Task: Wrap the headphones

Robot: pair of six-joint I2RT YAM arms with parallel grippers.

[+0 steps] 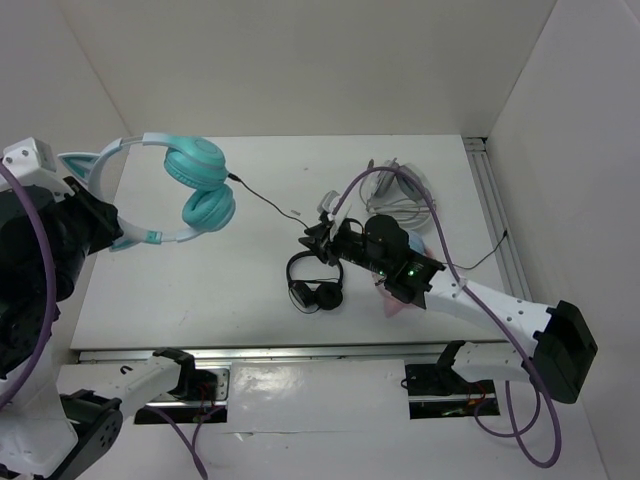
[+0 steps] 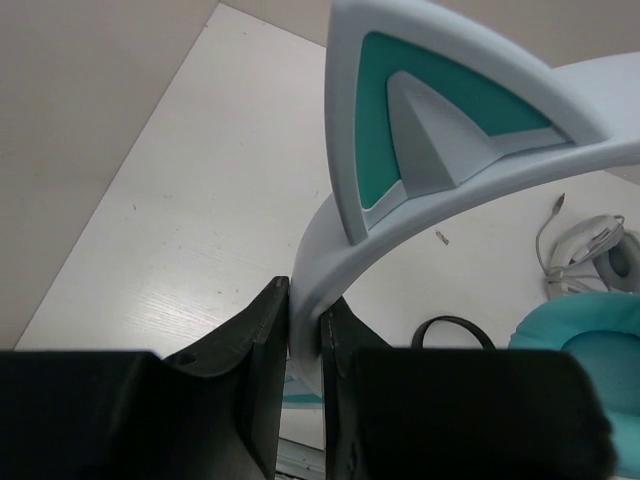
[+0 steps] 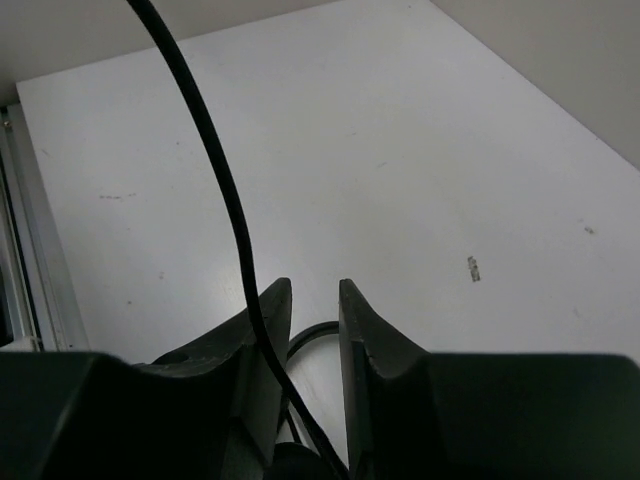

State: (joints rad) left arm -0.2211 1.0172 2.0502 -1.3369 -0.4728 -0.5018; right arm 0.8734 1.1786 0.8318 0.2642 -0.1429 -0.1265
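Observation:
The teal headphones (image 1: 195,162) with a white headband and cat ears hang above the table's left side. My left gripper (image 1: 108,222) is shut on the headband next to one cat ear (image 2: 400,110); the band is pinched between the jaws (image 2: 305,300). Their thin dark cable (image 1: 265,200) runs from the cups rightward to my right gripper (image 1: 318,237). In the right wrist view the cable (image 3: 215,170) crosses the left finger and drops into the gap of the gripper (image 3: 315,295), whose jaws stand narrowly apart, wider than the cable.
A small black pair of headphones (image 1: 316,285) lies on the table just below the right gripper. A pale pair with its cord (image 1: 400,190) lies at the back right. Something pink (image 1: 395,302) shows under the right arm. White walls enclose the table; a metal rail (image 1: 495,220) lines its right edge.

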